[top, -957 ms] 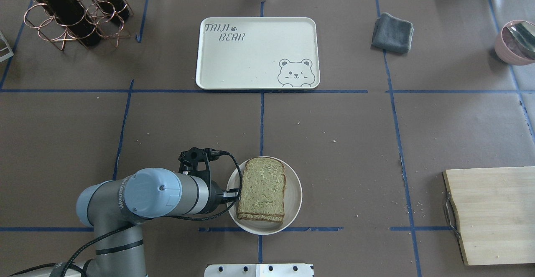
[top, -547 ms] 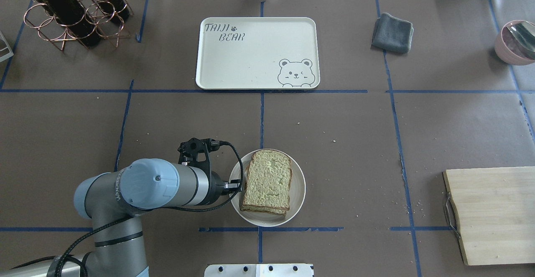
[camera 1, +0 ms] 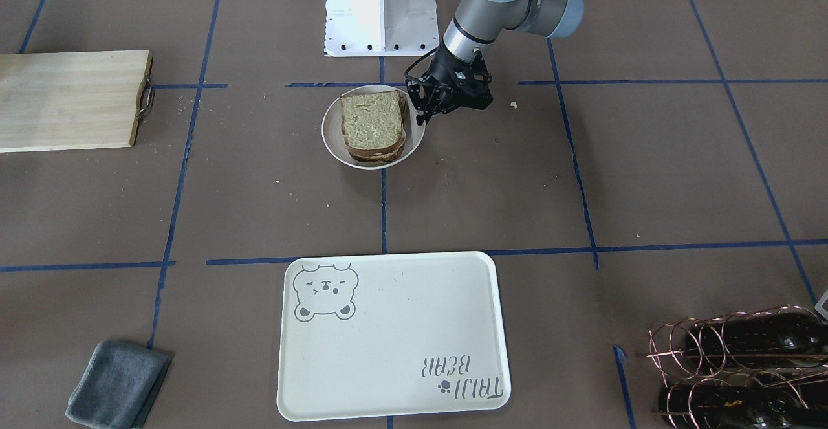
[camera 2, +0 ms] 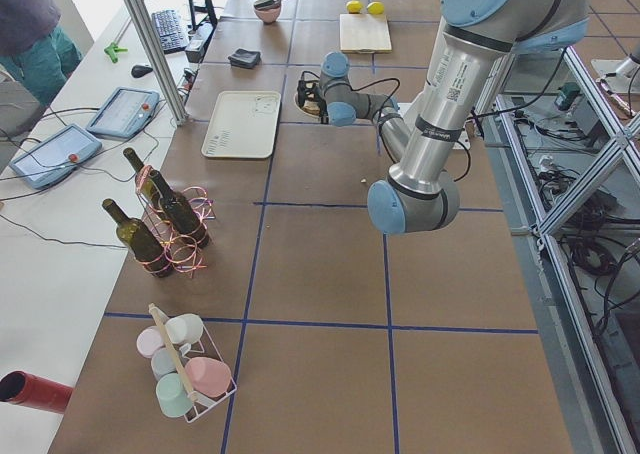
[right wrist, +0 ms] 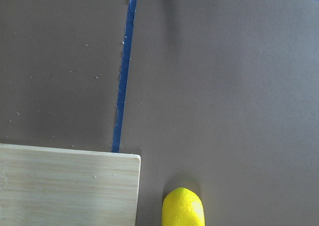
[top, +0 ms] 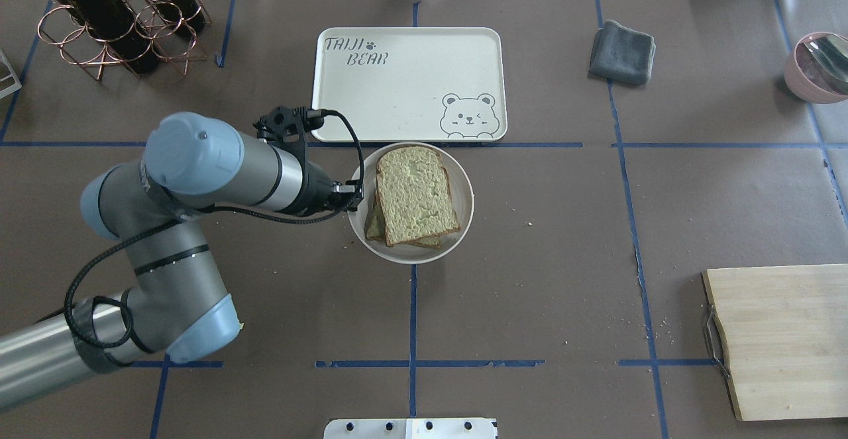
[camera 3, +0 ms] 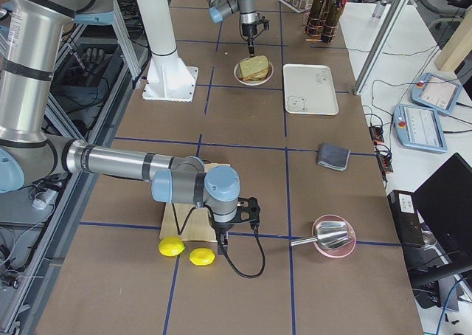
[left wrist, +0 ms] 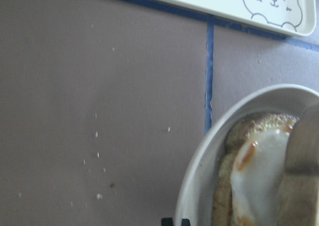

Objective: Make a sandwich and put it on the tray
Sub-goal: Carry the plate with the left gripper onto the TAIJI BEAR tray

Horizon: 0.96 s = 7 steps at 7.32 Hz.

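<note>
Since a second ago my left gripper (top: pixel 351 195) has carried the plate (top: pixel 466 184) away from the robot's side of the table toward twelve o'clock, and it is clamped on the plate's rim at nine o'clock as the overhead view shows it. On the plate lies the sandwich (top: pixel 414 194), two slices stacked a little askew, and my wrist camera catches the fried egg (left wrist: pixel 256 181) tucked between them. So I judge the building finished and only the delivery left. From overhead, the plate's far rim meets the near edge of the tray (top: pixel 397 81), which sits at twelve o'clock from it. The front-facing view shows a clear gap between them. I therefore take it that I am holding the plate up off the table, not yet over the tray. Nothing lies on the tray so far. Over at four o'clock is the cutting board (top: pixel 782 340), and my right gripper (camera 3: pixel 225 239) hangs beside it near a lemon (right wrist: pixel 183 208). I cannot tell whether that one is spread or closed.
</note>
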### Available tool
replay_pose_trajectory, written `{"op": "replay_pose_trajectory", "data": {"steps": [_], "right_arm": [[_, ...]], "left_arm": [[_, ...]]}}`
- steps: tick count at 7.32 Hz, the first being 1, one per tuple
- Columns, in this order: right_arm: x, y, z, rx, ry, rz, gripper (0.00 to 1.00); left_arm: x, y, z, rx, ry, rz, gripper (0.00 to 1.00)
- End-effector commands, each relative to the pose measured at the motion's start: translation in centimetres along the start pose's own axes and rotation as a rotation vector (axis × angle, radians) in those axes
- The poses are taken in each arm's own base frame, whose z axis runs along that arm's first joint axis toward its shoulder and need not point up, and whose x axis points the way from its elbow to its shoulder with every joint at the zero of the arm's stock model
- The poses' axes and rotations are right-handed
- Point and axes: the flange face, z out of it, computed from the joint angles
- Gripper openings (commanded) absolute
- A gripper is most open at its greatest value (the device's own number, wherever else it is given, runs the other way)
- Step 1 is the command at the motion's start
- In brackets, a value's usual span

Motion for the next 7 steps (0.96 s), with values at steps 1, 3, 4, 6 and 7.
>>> {"op": "replay_pose_trajectory", "data": {"steps": [1, 3, 4, 6, 7], "right_arm": [[0.0, -0.1, -0.1, 0.002, 0.000, 0.000, 1.00], [0.4, 0.2, -0.2, 0.007, 0.002, 0.009, 1.00], [0.6, 0.2, -0.4, 0.013, 0.002, 0.014, 1.00], [0.9, 0.4, -0.7, 0.021, 0.003, 0.021, 1.00], [0.9, 0.4, -0.7, 0.022, 0.003, 0.023, 1.00]], "left_arm": [[-0.4, -10.6, 0.6, 0.006, -0.045, 0.028, 0.00], [-0.7, -17.9, 4.3, 0.009, -0.056, 0.006, 0.00], [-0.4, -21.0, 5.9, 0.024, -0.061, -0.003, 0.00], [0.6, -23.8, 8.8, 0.031, -0.054, 0.001, 0.00], [0.4, -24.6, 9.9, 0.035, -0.064, -0.002, 0.00]]}}
